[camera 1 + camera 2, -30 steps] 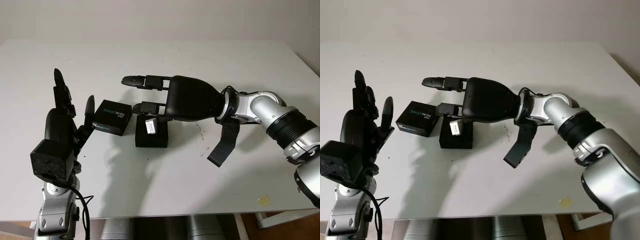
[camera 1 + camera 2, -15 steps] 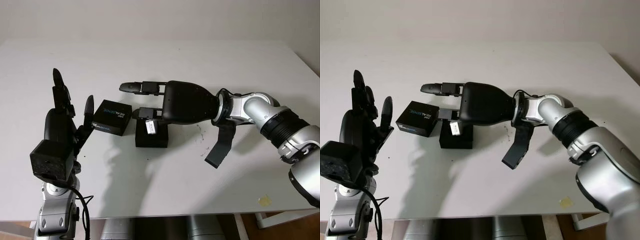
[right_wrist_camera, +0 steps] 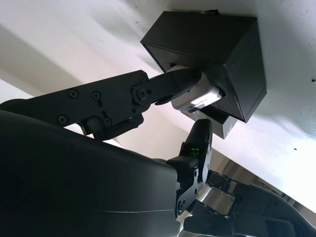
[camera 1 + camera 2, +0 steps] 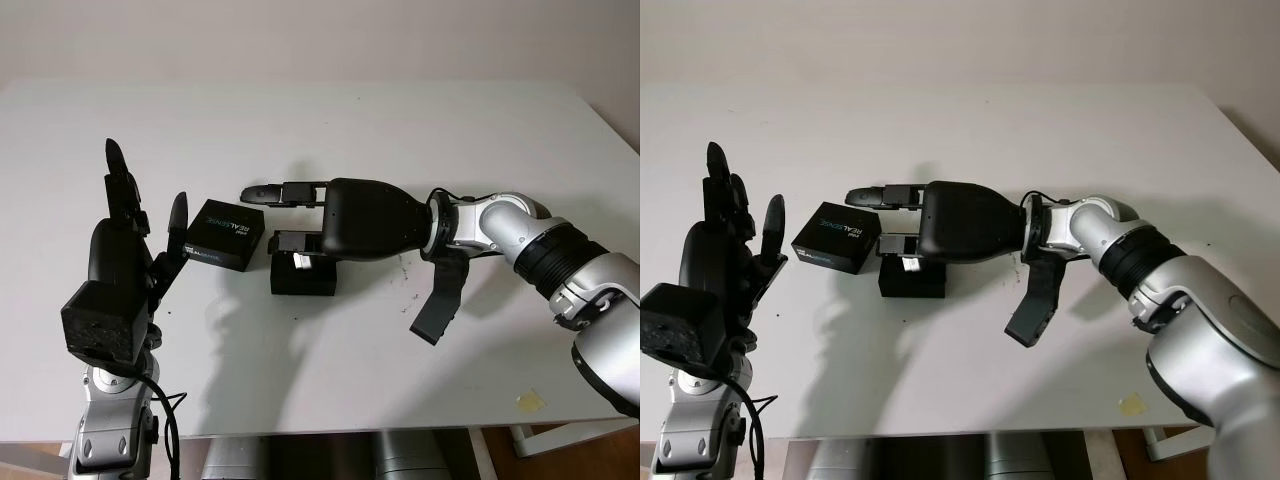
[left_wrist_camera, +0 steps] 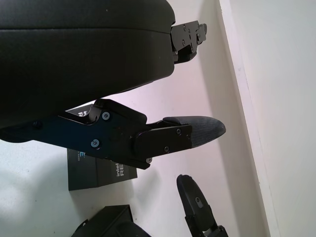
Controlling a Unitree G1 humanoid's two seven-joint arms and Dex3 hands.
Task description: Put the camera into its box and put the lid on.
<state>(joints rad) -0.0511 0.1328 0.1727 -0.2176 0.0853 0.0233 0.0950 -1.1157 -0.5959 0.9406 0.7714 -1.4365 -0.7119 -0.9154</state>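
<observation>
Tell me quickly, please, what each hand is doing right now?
Left hand: open, raised near the lid.
Right hand: open, over the box.

Two head views look forward and down at the white table (image 4: 330,120) from slightly different spots, sharing the whole scene. Each wrist view sits very close behind its own hand: left hand (image 5: 148,140), right hand (image 3: 148,98) above the box (image 3: 232,54).

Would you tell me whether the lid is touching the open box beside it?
Apart. In the left eye view a strip of white table separates the lid from the box; the right hand is over the box.
</observation>
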